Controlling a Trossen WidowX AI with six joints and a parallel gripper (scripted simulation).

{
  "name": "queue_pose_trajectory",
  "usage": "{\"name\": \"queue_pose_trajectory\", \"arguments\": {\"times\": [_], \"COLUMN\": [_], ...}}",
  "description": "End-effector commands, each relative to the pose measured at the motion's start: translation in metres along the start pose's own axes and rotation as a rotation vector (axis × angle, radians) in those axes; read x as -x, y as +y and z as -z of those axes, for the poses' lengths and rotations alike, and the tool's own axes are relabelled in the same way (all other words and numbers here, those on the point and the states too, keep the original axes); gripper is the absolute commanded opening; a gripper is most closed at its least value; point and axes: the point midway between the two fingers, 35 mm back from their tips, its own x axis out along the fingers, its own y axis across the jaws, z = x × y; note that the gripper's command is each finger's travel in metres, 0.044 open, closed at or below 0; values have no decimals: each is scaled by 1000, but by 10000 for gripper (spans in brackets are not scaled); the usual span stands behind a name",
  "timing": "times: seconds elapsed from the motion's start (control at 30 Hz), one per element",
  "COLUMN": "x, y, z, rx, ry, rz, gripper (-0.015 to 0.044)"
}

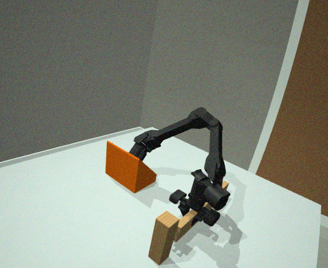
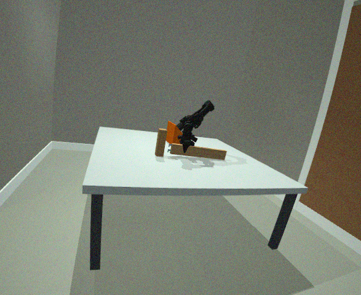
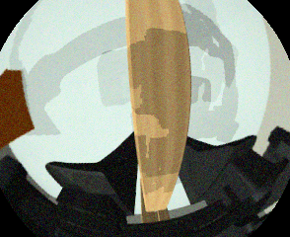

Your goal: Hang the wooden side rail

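Note:
The wooden side rail (image 1: 185,225) (image 2: 207,152) (image 3: 160,64) stands on its narrow edge, its hook end slightly raised and its far end low at the table. My gripper (image 1: 194,216) (image 2: 184,148) (image 3: 151,132) is shut on the rail, nearer its hook end. The headboard post (image 1: 161,240) (image 2: 160,142) stands upright just beyond that end. In the exterior view the steel hooks (image 2: 169,145) stick out toward the post, with a narrow gap between them and it. The pins and the slot are hidden, and the top view does not show the hooks.
An orange wedge-shaped block (image 1: 122,167) (image 2: 173,133) (image 3: 7,106) stands on the white table (image 1: 57,201) (image 2: 126,174), beside the arm's base and behind the rail in the exterior view. The arm arches over the table from behind the block to the rail.

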Motion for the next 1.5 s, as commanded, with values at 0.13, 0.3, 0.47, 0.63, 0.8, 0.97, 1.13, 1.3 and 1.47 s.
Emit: {"name": "queue_pose_trajectory", "arguments": {"times": [0.13, 0.3, 0.47, 0.63, 0.8, 0.97, 1.13, 1.3, 1.47], "x": [6, 7, 7, 8, 9, 10, 11, 12, 12], "y": [-1, -1, -1, -1, -1, -1, -1, -1, -1], "z": [1, 1, 1, 1, 1, 1, 1, 1, 1], "rx": [6, 6, 6, 6, 6, 6, 6, 6, 6], "ry": [5, 5, 5, 5, 5, 5, 5, 5, 5], "rz": [9, 9, 9, 9, 9, 9, 9, 9, 9], "gripper": [0, 0, 0, 0, 0, 0, 0, 0, 0]}}
